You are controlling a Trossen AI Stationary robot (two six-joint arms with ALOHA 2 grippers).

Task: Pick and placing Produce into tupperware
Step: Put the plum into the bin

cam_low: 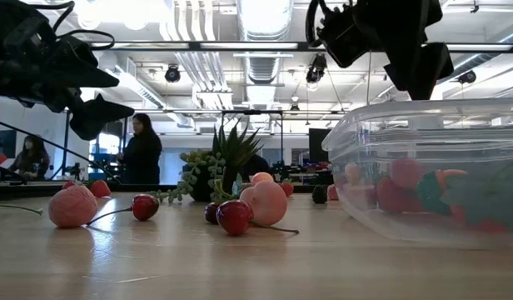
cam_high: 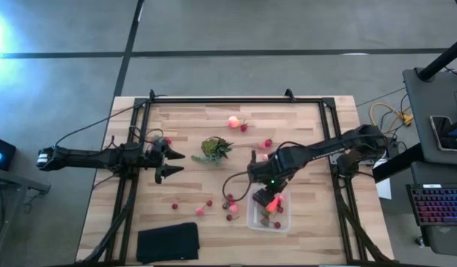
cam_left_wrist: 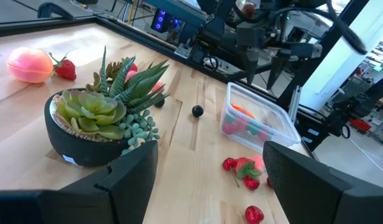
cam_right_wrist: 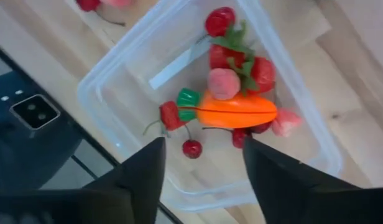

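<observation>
The clear tupperware [cam_high: 252, 222] stands at the near right of the table. Inside it lie an orange-red piece [cam_right_wrist: 238, 111], a peach-pink round piece [cam_right_wrist: 223, 83] and several red berries [cam_right_wrist: 219, 20]. My right gripper [cam_right_wrist: 204, 180] hangs above the box [cam_low: 423, 167], fingers pointing steeply down, open, with nothing between them. More produce lies loose on the wood: a peach-coloured piece [cam_high: 233, 122] at the far middle and red berries [cam_high: 200, 211] near the front. My left gripper [cam_high: 169, 163] waits open at the table's left.
A potted green plant [cam_high: 214, 148] stands mid-table between the two grippers. A flat black pad [cam_high: 168, 242] lies at the near left edge. A black metal frame [cam_high: 236, 99] runs along the far edge and both sides. People stand in the room beyond the table.
</observation>
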